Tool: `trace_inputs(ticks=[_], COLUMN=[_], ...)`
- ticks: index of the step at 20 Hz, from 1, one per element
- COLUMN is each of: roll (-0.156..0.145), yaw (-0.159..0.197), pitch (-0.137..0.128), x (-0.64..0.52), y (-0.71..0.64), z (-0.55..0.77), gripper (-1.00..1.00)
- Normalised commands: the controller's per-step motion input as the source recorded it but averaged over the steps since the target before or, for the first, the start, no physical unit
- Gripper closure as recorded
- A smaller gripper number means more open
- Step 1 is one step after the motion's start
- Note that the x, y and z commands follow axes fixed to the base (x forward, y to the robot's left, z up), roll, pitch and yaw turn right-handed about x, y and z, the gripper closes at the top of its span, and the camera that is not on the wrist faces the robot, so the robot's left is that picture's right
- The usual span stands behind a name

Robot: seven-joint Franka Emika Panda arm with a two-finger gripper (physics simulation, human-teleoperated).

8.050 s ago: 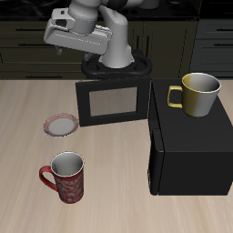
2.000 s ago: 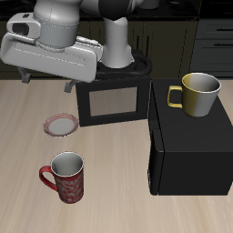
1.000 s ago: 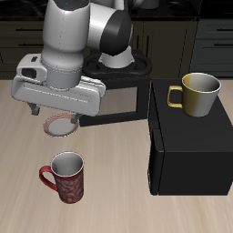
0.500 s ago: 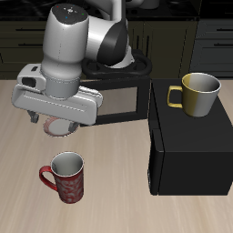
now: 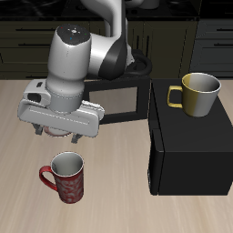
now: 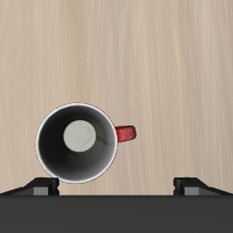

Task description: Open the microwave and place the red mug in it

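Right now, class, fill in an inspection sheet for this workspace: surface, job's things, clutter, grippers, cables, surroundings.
Surface: wooden table, bare around the mug.
Job's things: microwave with its door swung open; red mug upright on the table, empty in the wrist view, nearer the front edge than the door.
Clutter: yellow mug on top of the microwave; small plate mostly hidden behind the arm.
Grippers: gripper open, above the red mug, holding nothing.
Cables: nothing seen.
Surroundings: dark cabinets behind.
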Motion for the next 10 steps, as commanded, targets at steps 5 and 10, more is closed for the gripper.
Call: trace_inputs(ticks=[5, 10], roll=[-0.008, -0.014], yaw=[0.004, -0.024], pitch=[0.01, 0.019], x=[0.0, 0.02], y=[-0.02, -0.11], z=[-0.17, -0.18], gripper=[-1.0, -1.0])
